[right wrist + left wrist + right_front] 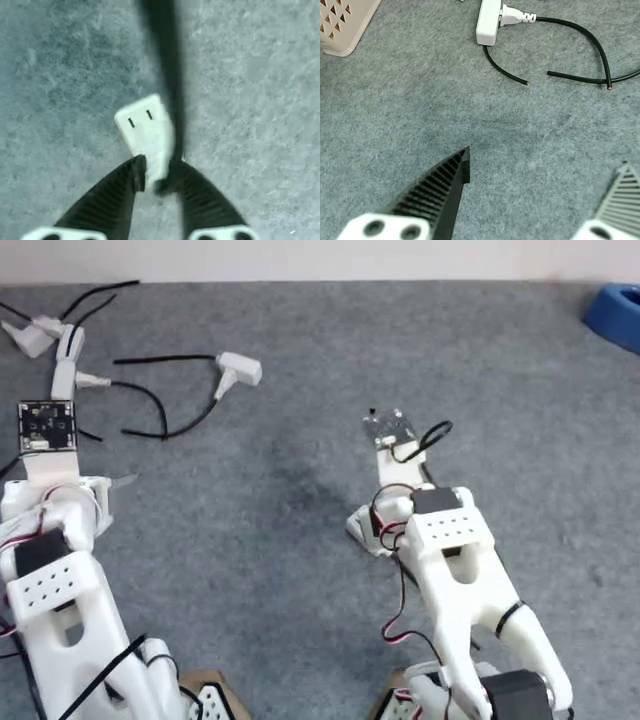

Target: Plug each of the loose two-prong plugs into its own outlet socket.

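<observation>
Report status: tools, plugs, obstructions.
Left tool open, empty. Right tool shut on white two-slot socket block. White plug on black cord seated in second white socket. No obstruction.

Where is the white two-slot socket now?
In the right wrist view, the white socket sits between the jaws of the right gripper, above the grey carpet, a black cord beside it.

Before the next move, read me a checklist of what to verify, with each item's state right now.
1. Right gripper shut on socket: ok.
2. Socket's slots unblocked: ok.
3. Left gripper open, holding nothing: ok.
4. Loose plug picked up: not ok, it lies on the table.
5. Which way the plug faces: cannot tell.
</observation>
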### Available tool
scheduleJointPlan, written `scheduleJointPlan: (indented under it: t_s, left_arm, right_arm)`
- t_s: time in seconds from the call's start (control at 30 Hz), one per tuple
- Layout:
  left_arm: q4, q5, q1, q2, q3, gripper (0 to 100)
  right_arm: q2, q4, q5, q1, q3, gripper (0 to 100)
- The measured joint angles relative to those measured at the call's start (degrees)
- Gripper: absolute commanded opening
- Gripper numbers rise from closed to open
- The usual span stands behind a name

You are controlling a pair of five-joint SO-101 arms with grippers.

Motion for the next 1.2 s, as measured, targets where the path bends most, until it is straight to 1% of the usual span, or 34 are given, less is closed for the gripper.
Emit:
scheduleJointPlan:
  t_s: [0.1, 0.17, 0.43, 0.5, 0.57, 0.67, 0.73, 0.83, 0.9, 1.0, 1.07, 1.13, 1.2]
  left_arm:
    - [0.00, 0.00, 0.00, 0.00, 0.00, 41]
    - [0.00, 0.00, 0.00, 0.00, 0.00, 41]
    - [0.35, 0.00, 0.18, 0.00, 0.00, 41]
    - [2.81, 0.00, 2.37, 0.00, 0.00, 41]
    - [6.07, 0.00, 5.98, 0.00, 0.00, 41]
    - [10.20, -0.35, 12.40, 0.00, 0.00, 41]
    - [12.40, -2.37, 18.20, 0.00, 0.00, 40]
    - [18.11, -8.70, 29.36, 0.35, -1.23, 36]
    - [22.68, -12.66, 38.42, 2.11, -4.22, 34]
    - [27.69, -16.97, 52.57, 7.82, -11.16, 34]
    - [28.75, -19.34, 59.87, 14.15, -16.26, 36]
    - [28.84, -21.45, 64.18, 21.89, -22.07, 36]
    - [29.19, -23.65, 66.64, 30.95, -28.48, 36]
  right_arm:
    - [-3.60, 6.15, -0.35, 0.53, -1.32, 48.5]
    - [-7.74, 9.23, -0.35, 0.18, -3.87, 54.6]
    - [-21.45, 13.89, -0.88, 0.70, -8.62, 55.6]
    - [-26.55, 15.65, -2.29, 1.93, -10.46, 55.6]
    - [-31.56, 17.76, -3.87, 5.01, -12.92, 55.6]
    - [-35.96, 21.10, -5.10, 14.68, -15.38, 55.6]
    - [-35.87, 21.98, -3.87, 23.91, -14.68, 55.6]
    - [-35.34, 20.75, -1.05, 37.19, -8.97, 55.6]
    - [-35.34, 18.90, 1.14, 43.60, -3.87, 55.6]
    - [-36.66, 14.86, 3.60, 49.41, 4.40, 55.6]
    - [-38.86, 11.87, 4.75, 52.40, 10.02, 55.6]
    - [-41.67, 9.23, 5.45, 55.12, 14.95, 55.6]
    - [-44.84, 7.21, 5.45, 57.23, 18.64, 55.6]
